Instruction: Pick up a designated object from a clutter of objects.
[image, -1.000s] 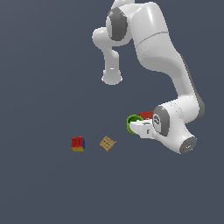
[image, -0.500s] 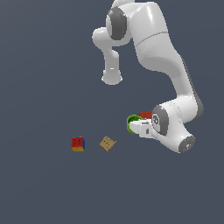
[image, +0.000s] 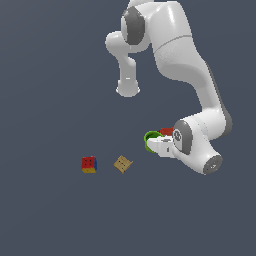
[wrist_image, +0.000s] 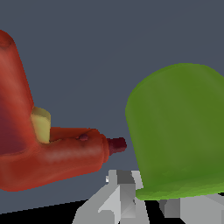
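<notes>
A: Down at the claw (image: 153, 144), low at the end of the white arm (image: 195, 85). In the wrist view one grey finger (wrist_image: 118, 197) pokes up right against the rim of the green cup (wrist_image: 179, 131), and a second grey piece shows under the cup's other side.

B: Clenched on it, then?

A: Cannot tell. The cup fills the right part of the frame and hides how the fingers sit against it. In the exterior view only a green sliver (image: 149, 138) peeks out beside the wrist housing.

B: So where's the cup, exactly?

A: Right at the claw's tip, touching or nearly touching the fingers, at about nine o'clock from the arm's big round wrist joint. Whether it sits on the floor or hangs clear, I can't make out.

B: And that red thing?

A: The red toy drill (wrist_image: 48, 144), just beside the cup, with its dark bit pointing toward the cup wall and a small gap between them. From outside, only a red scrap (image: 166, 131) shows, at roughly one o'clock from the cup.

B: Farther out?

A: The flat tan block (image: 123, 163) lies at about eight o'clock from the cup, well apart. The multicoloured cube (image: 89, 164) sits beyond it, at nine o'clock from the block, on the dark grey floor (image: 50, 100).
</notes>
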